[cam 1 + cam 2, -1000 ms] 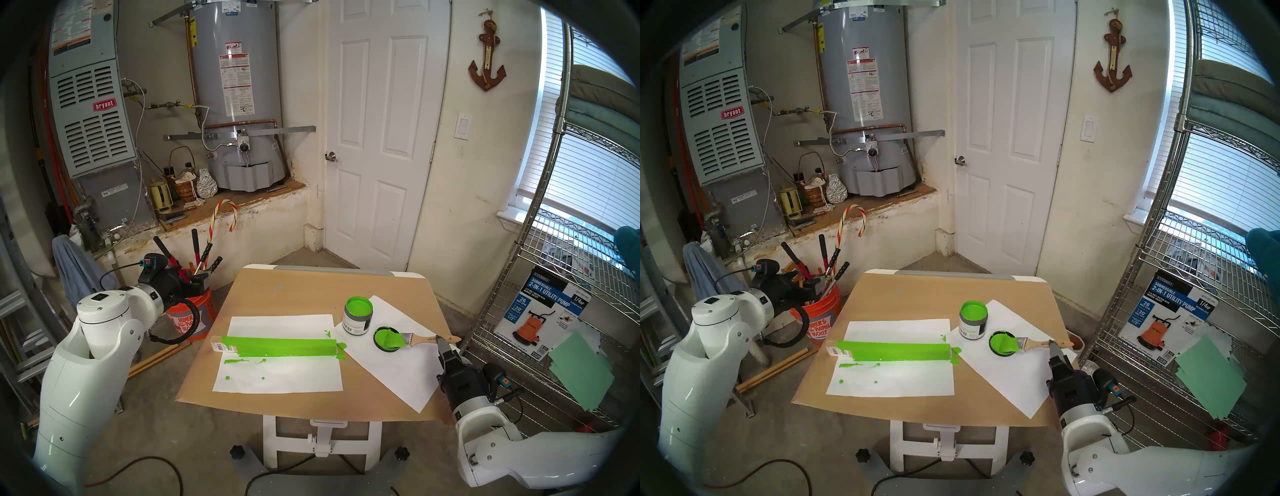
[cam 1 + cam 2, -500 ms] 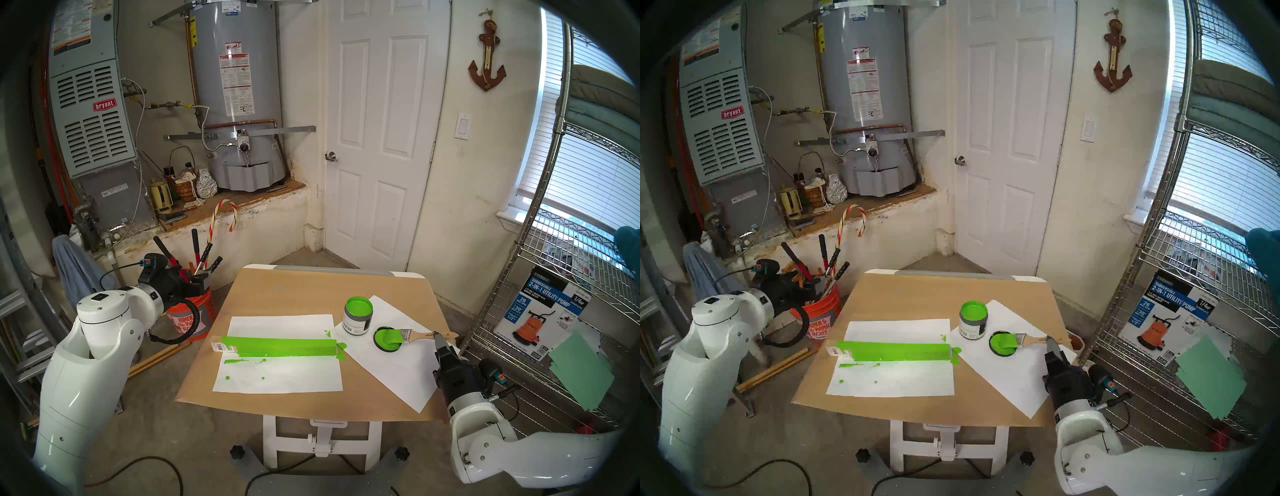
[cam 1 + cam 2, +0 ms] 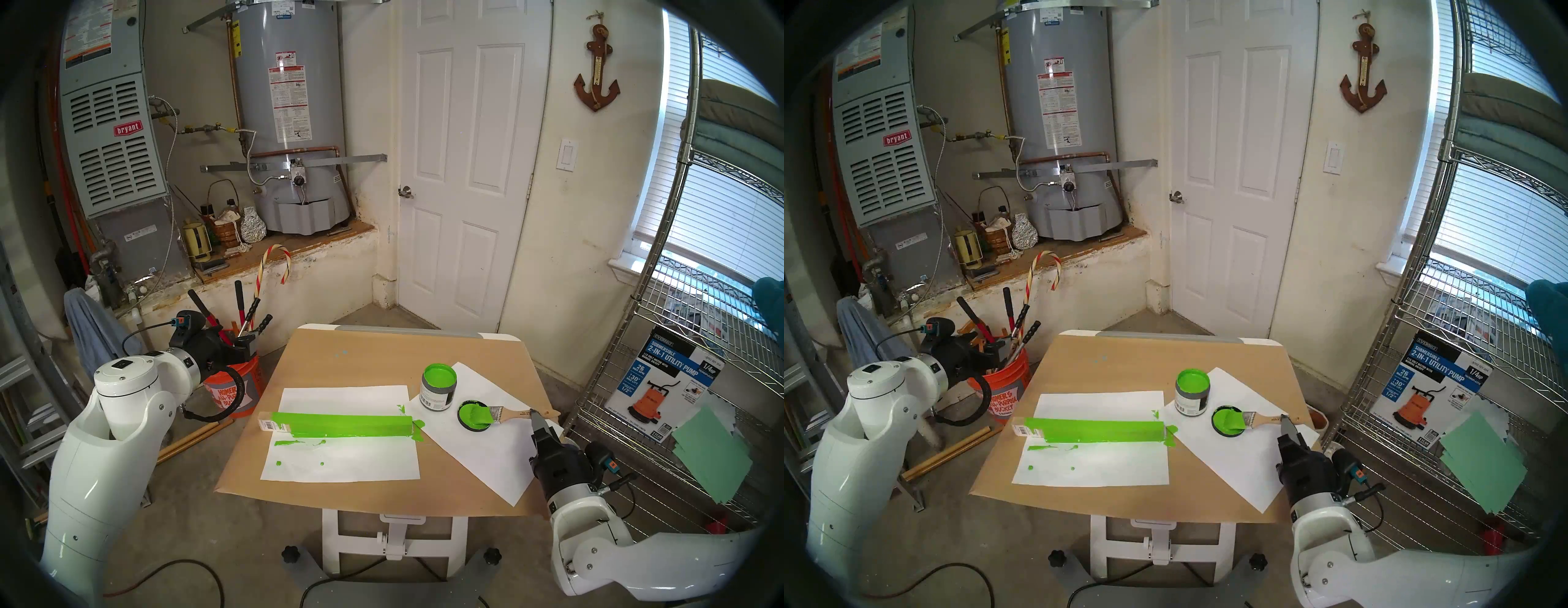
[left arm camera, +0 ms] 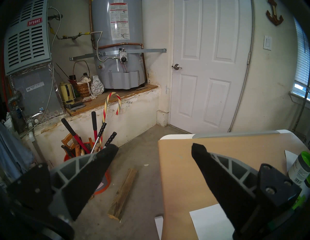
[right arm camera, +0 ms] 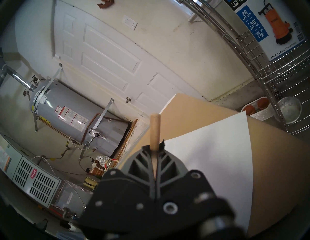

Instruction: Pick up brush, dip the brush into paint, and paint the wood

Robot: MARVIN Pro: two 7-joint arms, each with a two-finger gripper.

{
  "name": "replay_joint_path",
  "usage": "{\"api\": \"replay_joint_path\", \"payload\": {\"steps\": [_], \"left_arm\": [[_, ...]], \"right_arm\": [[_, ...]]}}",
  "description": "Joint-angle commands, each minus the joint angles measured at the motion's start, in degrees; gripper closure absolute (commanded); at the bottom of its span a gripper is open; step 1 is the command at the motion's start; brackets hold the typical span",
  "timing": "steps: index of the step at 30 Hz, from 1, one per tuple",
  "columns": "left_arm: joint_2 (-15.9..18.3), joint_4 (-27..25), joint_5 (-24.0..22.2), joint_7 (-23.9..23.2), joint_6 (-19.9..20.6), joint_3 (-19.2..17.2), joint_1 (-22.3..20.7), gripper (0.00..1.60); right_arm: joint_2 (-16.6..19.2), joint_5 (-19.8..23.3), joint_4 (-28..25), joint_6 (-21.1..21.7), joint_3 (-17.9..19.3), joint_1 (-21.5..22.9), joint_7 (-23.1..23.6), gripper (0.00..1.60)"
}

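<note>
Right claw (image 3: 535, 414): shut tight on brush (image 3: 507, 412), pinching pale handle near its back end. Handle tip pokes out past the fingers in rt wrist view. Bristles all green, lying flat on the lid (image 3: 473, 416), which is full of green paint and sits on a white paper sheet (image 3: 488, 454) at rt side of table (image 3: 360, 352).

Left claw (image 4: 153, 150): wide open, nothing in it, parked off the table's left edge, over the floor, near an orange bucket (image 3: 237, 382).

Paint jar (image 3: 438, 388): open, just beside the lid, on far-left side of it.

Wood (image 3: 339, 424): long strip lying across the table, left to right, on another white sheet. Mostly green already; bare bit w/ barcode sticker at far left end.

Key thing for next move: wood lies to the left of brush tip, well apart from it. Long way of wood runs left-right, and brush also points left, so roughly in line w/ it. Near end of wood = rt end, closest to rt arm. Guess: lift brush off lid, carry left, stroke along the strip. Left arm closer to the bare sticker end but holds nothing.
</note>
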Motion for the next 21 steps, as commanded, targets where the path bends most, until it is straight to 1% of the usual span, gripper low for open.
{"api": "replay_joint_path", "payload": {"steps": [1,2,3,4,5,6,7,10,12,13,14,15,16,17,18,19,20,21], "left_arm": [[0.0,-1.0,0.1,0.1,-0.5,-0.7,-0.3,0.0],[0.0,-1.0,0.1,0.1,-0.5,-0.7,-0.3,0.0],[0.0,-1.0,0.1,0.1,-0.5,-0.7,-0.3,0.0],[0.0,-1.0,0.1,0.1,-0.5,-0.7,-0.3,0.0],[0.0,-1.0,0.1,0.1,-0.5,-0.7,-0.3,0.0],[0.0,-1.0,0.1,0.1,-0.5,-0.7,-0.3,0.0],[0.0,-1.0,0.1,0.1,-0.5,-0.7,-0.3,0.0],[0.0,-1.0,0.1,0.1,-0.5,-0.7,-0.3,0.0],[0.0,-1.0,0.1,0.1,-0.5,-0.7,-0.3,0.0],[0.0,-1.0,0.1,0.1,-0.5,-0.7,-0.3,0.0],[0.0,-1.0,0.1,0.1,-0.5,-0.7,-0.3,0.0],[0.0,-1.0,0.1,0.1,-0.5,-0.7,-0.3,0.0],[0.0,-1.0,0.1,0.1,-0.5,-0.7,-0.3,0.0],[0.0,-1.0,0.1,0.1,-0.5,-0.7,-0.3,0.0],[0.0,-1.0,0.1,0.1,-0.5,-0.7,-0.3,0.0],[0.0,-1.0,0.1,0.1,-0.5,-0.7,-0.3,0.0],[0.0,-1.0,0.1,0.1,-0.5,-0.7,-0.3,0.0],[0.0,-1.0,0.1,0.1,-0.5,-0.7,-0.3,0.0]], "right_arm": [[-1.0,-2.3,0.1,0.3,-0.4,1.3,-1.5,1.29],[-1.0,-2.3,0.1,0.3,-0.4,1.3,-1.5,1.29],[-1.0,-2.5,0.0,0.4,-0.5,1.4,-1.7,1.24],[-1.0,-2.7,-0.1,0.4,-0.5,1.5,-2.0,1.22],[-1.0,-3.1,-0.3,0.5,-0.7,1.6,-2.4,0.93],[-1.1,-3.3,-0.3,0.5,-0.7,1.7,-2.6,0.92],[-1.1,-3.4,-0.3,0.5,-0.7,1.8,-2.8,0.95],[-1.2,-3.6,-0.2,0.6,-0.8,1.9,-3.0,0.95],[-1.2,-4.0,-0.2,0.6,-0.9,2.0,-3.4,0.9],[-1.2,-4.0,-0.2,0.6,-0.9,2.0,-3.4,0.9],[-1.2,-4.1,-0.2,0.6,-0.9,2.0,-3.5,0.85],[-1.0,-4.4,-0.5,0.5,-0.9,2.0,-3.8,0.38],[-1.0,-4.6,-0.5,0.5,-0.9,2.0,-4.0,0.37],[-0.9,-4.7,-0.6,0.4,-0.9,2.0,-4.2,0.23],[-0.9,-4.7,-0.6,0.4,-0.9,2.0,-4.2,0.23],[-0.8,-4.9,-0.7,0.4,-0.9,2.0,-4.4,0.08],[-0.6,-5.3,-0.7,0.3,-0.9,2.0,-4.7,0.0],[-0.5,-5.6,-0.8,0.3,-0.9,1.9,-4.8,0.0]]}}
